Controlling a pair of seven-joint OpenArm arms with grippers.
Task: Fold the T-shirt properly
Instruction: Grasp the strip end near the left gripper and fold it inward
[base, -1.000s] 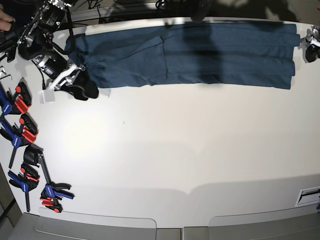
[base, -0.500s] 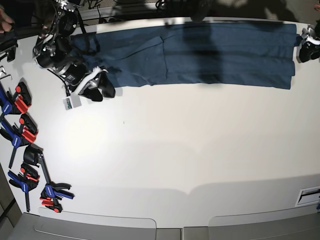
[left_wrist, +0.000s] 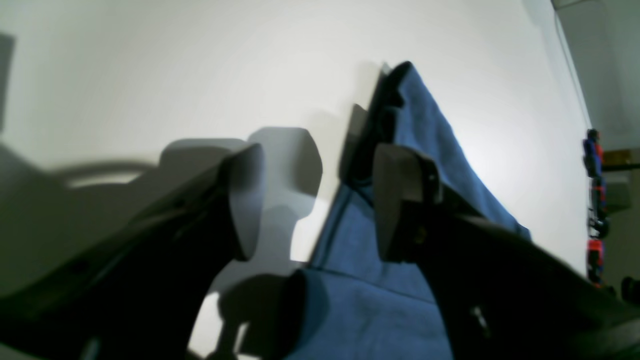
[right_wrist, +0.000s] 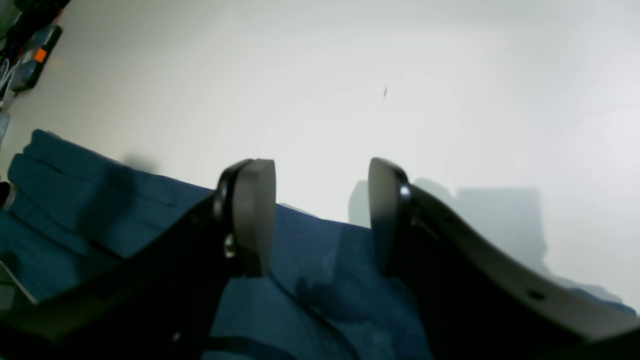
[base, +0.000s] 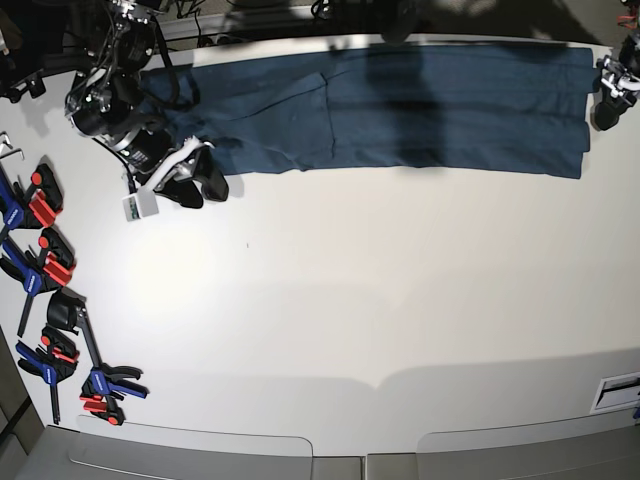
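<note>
The dark navy T-shirt (base: 400, 105) lies folded into a long flat strip along the far edge of the white table (base: 350, 300). My right gripper (base: 198, 186) is open at the strip's near left corner. In the right wrist view it (right_wrist: 320, 220) hangs well above the T-shirt (right_wrist: 325, 290), with the fabric edge between its fingers. My left gripper (base: 603, 105) is open at the strip's right end. In the left wrist view it (left_wrist: 320, 200) straddles the edge of the T-shirt (left_wrist: 425, 125), one finger over fabric and the other over bare table.
Several blue and red clamps (base: 45, 265) lie along the table's left edge, with more near the front left (base: 100, 385); some also show in the left wrist view (left_wrist: 595, 200). A small white tag (base: 138, 207) hangs by my right gripper.
My right gripper has swung right and toward the shirt's near left corner, then nearly stopped. My left gripper has moved slightly down toward the shirt's right edge. The shirt has not moved.
</note>
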